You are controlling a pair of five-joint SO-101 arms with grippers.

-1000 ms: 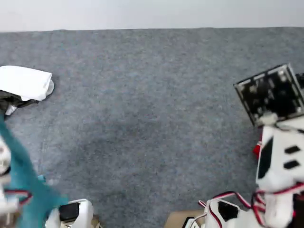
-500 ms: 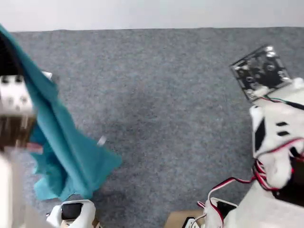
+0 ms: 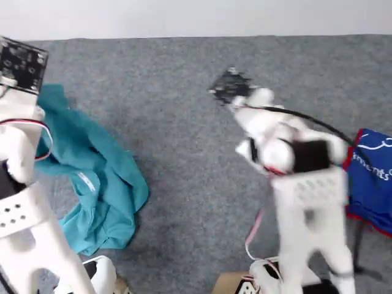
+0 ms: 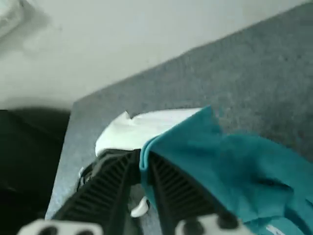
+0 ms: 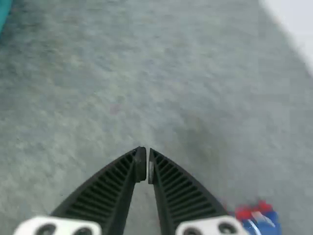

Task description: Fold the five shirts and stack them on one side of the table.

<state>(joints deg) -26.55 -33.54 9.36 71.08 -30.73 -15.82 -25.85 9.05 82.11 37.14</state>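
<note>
- Left pincer (image 4: 142, 164): ribbed black jaws pinch the edge of a rumpled teal shirt (image 4: 234, 166).
- Right pincer (image 5: 145, 165): jaws together, empty, above nubby grey mat (image 5: 146, 73).

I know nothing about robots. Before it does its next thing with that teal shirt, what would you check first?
1. Grip: ok. The left gripper is shut on an edge of the teal shirt.
2. Teal shirt flat enough to fold: not ok. It lies bunched on the left of the mat.
3. Second arm free to help: ok. The right gripper is shut on nothing, above the mat.
4. Blue shirt out of the way: ok. It sits at the right edge, apart from the teal shirt.
5. White shirt undisturbed: cannot tell. The teal shirt covers part of it.
</note>
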